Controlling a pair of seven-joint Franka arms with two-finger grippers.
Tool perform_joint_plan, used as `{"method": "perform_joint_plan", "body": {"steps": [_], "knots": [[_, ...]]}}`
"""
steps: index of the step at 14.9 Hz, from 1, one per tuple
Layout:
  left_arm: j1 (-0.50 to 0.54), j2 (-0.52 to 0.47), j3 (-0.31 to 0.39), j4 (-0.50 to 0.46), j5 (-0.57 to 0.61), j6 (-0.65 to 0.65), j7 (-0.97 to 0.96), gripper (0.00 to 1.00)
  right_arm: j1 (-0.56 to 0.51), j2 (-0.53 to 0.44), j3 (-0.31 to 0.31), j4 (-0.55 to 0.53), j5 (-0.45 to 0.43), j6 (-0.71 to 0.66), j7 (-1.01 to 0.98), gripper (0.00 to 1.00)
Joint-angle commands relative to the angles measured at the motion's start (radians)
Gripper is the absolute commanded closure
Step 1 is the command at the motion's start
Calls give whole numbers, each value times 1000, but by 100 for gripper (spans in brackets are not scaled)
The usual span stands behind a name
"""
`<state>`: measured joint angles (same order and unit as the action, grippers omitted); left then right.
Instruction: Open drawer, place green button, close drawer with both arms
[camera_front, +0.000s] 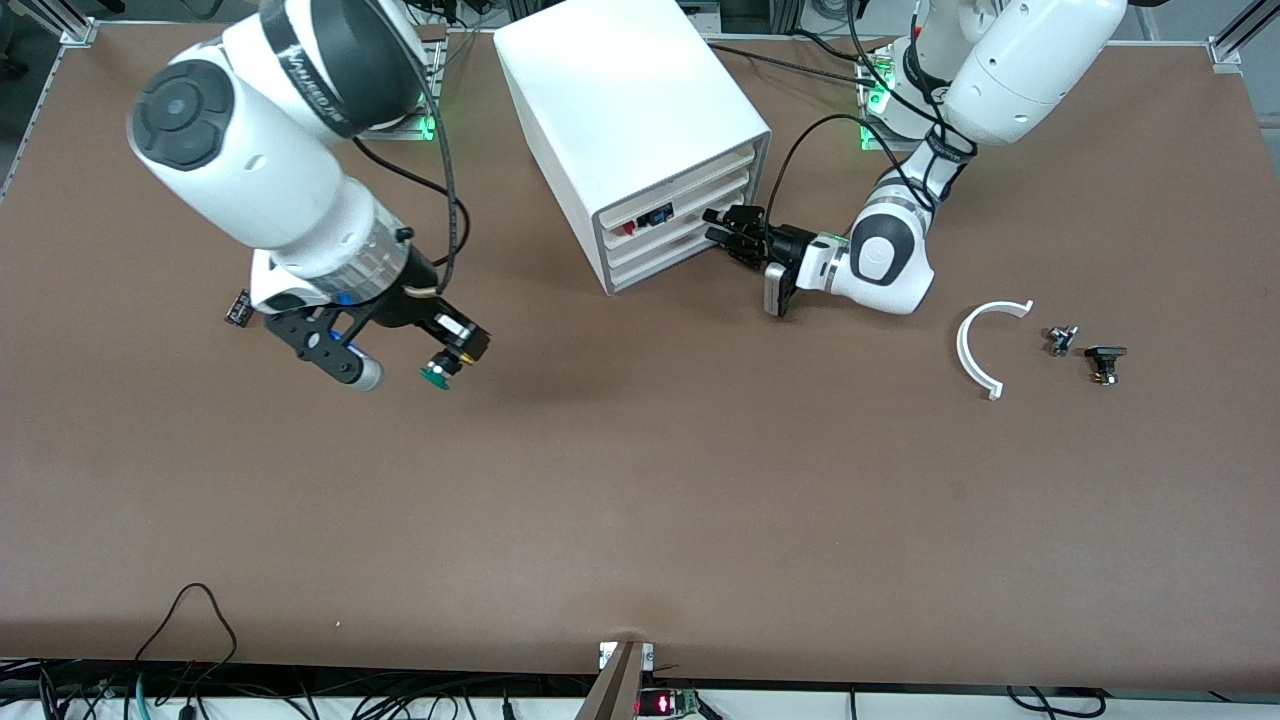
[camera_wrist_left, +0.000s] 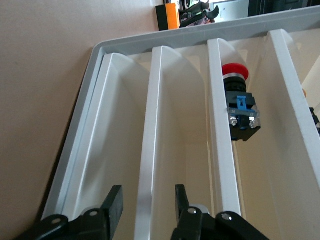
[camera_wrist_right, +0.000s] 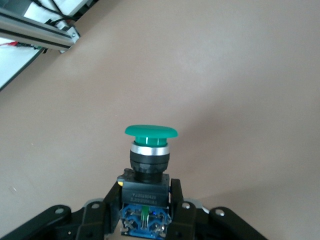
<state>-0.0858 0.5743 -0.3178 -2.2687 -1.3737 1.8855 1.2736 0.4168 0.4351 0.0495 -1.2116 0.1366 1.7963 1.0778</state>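
Observation:
The white cabinet (camera_front: 620, 100) stands near the robots' bases, its four drawers all pushed in. My left gripper (camera_front: 712, 226) is at the cabinet's front. In the left wrist view it (camera_wrist_left: 146, 202) is open, with the front lip of the drawer (camera_wrist_left: 150, 150) between its fingers (camera_wrist_left: 112, 205) and a gap on each side. That drawer (camera_front: 650, 245) lies just beneath the one holding a red-capped part (camera_wrist_left: 235, 72). My right gripper (camera_front: 455, 350) hangs over bare table toward the right arm's end, shut on the button (camera_front: 437, 374). Its green cap (camera_wrist_right: 150, 132) points away from the fingers (camera_wrist_right: 176, 197), which clamp the black body.
A white curved piece (camera_front: 985, 345) and two small dark components (camera_front: 1062, 340) (camera_front: 1105, 362) lie on the table toward the left arm's end. A small black part (camera_front: 237, 308) lies near the right arm's wrist. An orange box (camera_wrist_left: 171, 16) shows past the cabinet in the left wrist view.

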Motion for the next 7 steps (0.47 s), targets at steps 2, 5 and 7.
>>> {"method": "perform_joint_plan", "body": {"steps": [2, 5, 7], "knots": [[-57, 1, -9, -18, -68, 59, 40, 75, 30, 50, -2, 70, 1, -22, 239, 100], [-37, -2, -9, -15, -58, 57, 41, 100, 28, 50, -4, 70, 65, -17, 397, 100], [-14, -4, -9, -11, -50, 49, 40, 100, 30, 50, -4, 70, 70, -17, 483, 100]]}}
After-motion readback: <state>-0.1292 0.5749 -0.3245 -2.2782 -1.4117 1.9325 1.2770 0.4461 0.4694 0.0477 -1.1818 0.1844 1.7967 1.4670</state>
